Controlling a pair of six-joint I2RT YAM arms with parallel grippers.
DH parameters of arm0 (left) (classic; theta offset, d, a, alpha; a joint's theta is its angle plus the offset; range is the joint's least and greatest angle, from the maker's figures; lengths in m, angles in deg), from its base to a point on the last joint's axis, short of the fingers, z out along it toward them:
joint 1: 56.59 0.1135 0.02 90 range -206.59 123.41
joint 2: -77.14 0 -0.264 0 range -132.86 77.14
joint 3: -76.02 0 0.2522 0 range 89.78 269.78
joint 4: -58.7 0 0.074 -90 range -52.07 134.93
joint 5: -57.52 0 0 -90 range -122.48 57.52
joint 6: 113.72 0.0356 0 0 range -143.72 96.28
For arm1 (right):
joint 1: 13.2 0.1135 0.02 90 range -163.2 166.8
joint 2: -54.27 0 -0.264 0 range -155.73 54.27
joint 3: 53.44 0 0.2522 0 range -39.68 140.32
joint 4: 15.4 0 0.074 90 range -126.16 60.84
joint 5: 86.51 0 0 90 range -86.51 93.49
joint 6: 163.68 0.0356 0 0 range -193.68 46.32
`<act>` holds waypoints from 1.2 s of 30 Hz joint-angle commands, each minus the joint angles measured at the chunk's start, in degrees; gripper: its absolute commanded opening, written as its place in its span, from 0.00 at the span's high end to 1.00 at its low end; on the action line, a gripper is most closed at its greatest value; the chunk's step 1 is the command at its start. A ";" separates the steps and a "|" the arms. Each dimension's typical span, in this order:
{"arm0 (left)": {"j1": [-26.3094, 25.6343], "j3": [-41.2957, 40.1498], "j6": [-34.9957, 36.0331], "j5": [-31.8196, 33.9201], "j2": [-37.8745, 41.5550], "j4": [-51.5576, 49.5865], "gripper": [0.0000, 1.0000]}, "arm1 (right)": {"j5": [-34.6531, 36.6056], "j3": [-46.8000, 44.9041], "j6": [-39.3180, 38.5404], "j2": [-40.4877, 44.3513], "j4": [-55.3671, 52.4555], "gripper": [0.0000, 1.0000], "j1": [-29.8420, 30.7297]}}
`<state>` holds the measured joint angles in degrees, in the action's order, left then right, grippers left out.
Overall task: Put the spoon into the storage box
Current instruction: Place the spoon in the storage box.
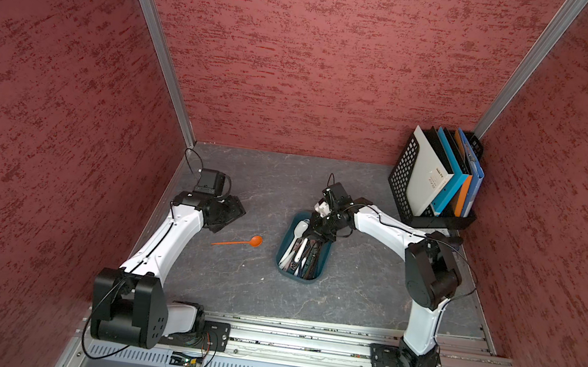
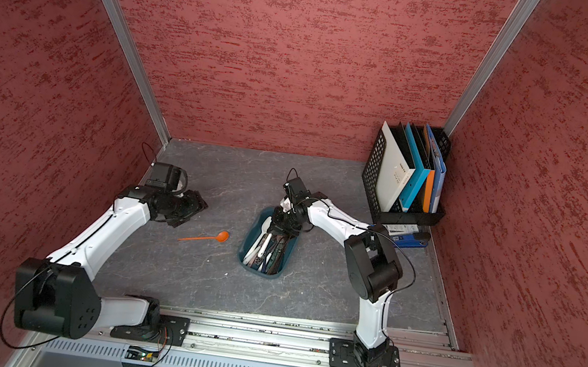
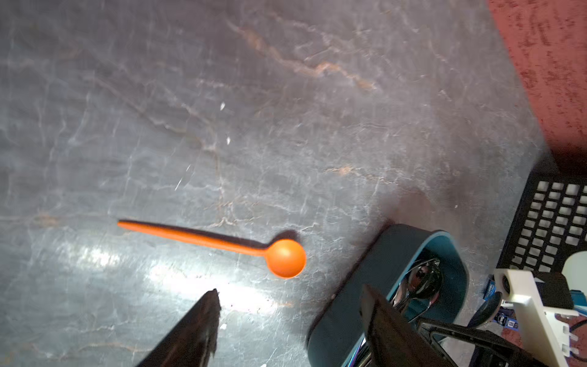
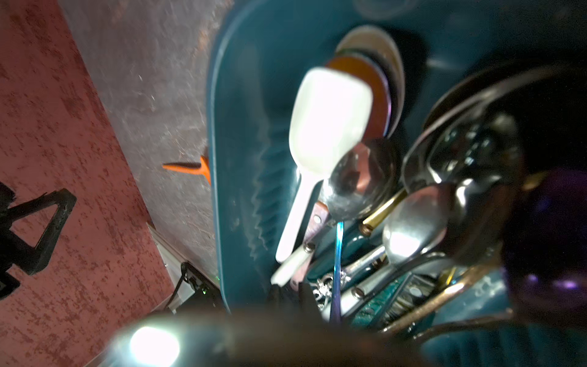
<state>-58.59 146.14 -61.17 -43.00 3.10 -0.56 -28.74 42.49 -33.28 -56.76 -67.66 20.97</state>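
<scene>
Flagging for you: orange spoon [image 1: 238,242] lies on the table [image 1: 232,292] outside the storage box [image 1: 297,276], left gripper [image 3: 289,292] wide and empty, right gripper [image 1: 318,234] closed.

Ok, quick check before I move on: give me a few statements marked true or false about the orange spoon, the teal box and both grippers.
1. The orange spoon lies on the table, outside the storage box. True.
2. The left gripper is shut on the orange spoon. False: it is open and holds nothing; the spoon lies apart from it.
3. The storage box is empty. False: it holds a white spoon and metal cutlery.
4. The right gripper is over the storage box. True.
</scene>
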 commanded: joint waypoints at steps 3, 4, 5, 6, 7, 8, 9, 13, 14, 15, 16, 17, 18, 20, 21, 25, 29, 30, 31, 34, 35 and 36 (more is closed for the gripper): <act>0.76 -3.37 -3.75 -2.13 2.79 -2.28 0.27 | -2.37 -1.60 0.75 0.07 -0.28 1.00 0.59; 0.71 -3.87 -4.02 -2.22 2.93 -2.46 0.27 | -2.65 -2.08 0.95 -0.27 -0.18 1.00 0.53; 0.71 -4.41 -4.56 -2.15 3.23 -2.74 0.27 | -2.96 -2.39 0.93 -0.65 -0.08 1.00 0.63; 0.74 -5.09 -5.18 -2.05 3.43 -3.06 0.27 | -3.39 -2.67 1.07 -1.17 0.08 1.00 0.56; 0.77 -5.65 -5.57 -2.09 3.70 -3.11 0.27 | -3.84 -2.87 1.16 -1.67 0.37 1.00 0.58; 0.77 -6.30 -6.18 -1.89 3.97 -3.27 0.27 | -4.29 -2.97 1.22 -2.18 0.53 1.00 0.61; 0.77 -6.96 -6.77 -1.65 4.21 -3.45 0.28 | -4.55 -2.82 1.30 -2.63 0.76 1.00 0.56; 0.81 -9.16 -9.44 -0.31 5.88 -3.47 0.28 | -4.96 -1.86 0.75 -4.00 -0.04 0.97 0.61; 1.02 -9.69 -10.11 -0.05 6.33 -3.33 0.28 | -5.05 -1.68 0.64 -4.35 -0.29 0.96 0.60; 0.95 -10.10 -10.51 -0.15 6.53 -3.06 0.29 | -5.11 -1.43 0.42 -4.70 -0.63 0.94 0.61; 1.06 -10.38 -10.98 -0.03 6.53 -3.06 0.29 | -5.31 -1.01 0.33 -5.20 -1.10 0.93 0.55; 1.11 -10.59 -11.31 -0.02 6.47 -3.11 0.29 | -5.45 -0.58 0.18 -5.85 -1.63 0.92 0.54; 1.12 -10.79 -11.42 -0.22 6.33 -2.98 0.29 | -5.68 -0.06 -0.01 -6.39 -2.06 0.91 0.59; 1.19 -11.00 -11.84 -0.04 5.93 -2.98 0.29 | -5.86 1.01 -0.29 -7.47 -3.10 0.88 0.54; 1.20 -11.07 -11.85 -0.02 5.71 -2.82 0.29 | -5.84 1.35 -0.39 -7.69 -3.39 0.87 0.54; 1.25 -10.77 -12.25 0.80 4.12 -3.00 0.29 | -5.83 1.87 -0.35 -8.25 -4.01 0.79 0.56; 1.39 -10.39 -14.23 1.86 2.26 -3.39 0.31 | -5.07 1.72 -0.17 -7.74 -4.47 0.68 0.54; 1.38 -10.48 -14.82 1.87 2.06 -3.20 0.31 | -4.81 1.62 -0.24 -7.42 -4.48 0.67 0.54; 1.39 -10.61 -15.46 1.95 1.84 -3.03 0.31 | -4.49 1.35 -0.14 -7.15 -4.48 0.66 0.55; 1.35 -10.61 -16.45 2.13 1.15 -2.54 0.32 | -3.73 0.68 -0.22 -5.71 -4.98 0.63 0.54; 1.38 -10.46 -16.66 2.17 0.79 -2.43 0.32 | -3.29 0.45 -0.31 -4.97 -5.24 0.62 0.59; 1.38 -10.27 -16.97 2.17 0.34 -2.41 0.32 | -2.68 0.23 -0.36 -4.08 -5.48 0.62 0.59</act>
<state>-57.54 135.49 -76.41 -42.22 4.52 -3.58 -34.16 43.30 -33.70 -63.36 -70.92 21.71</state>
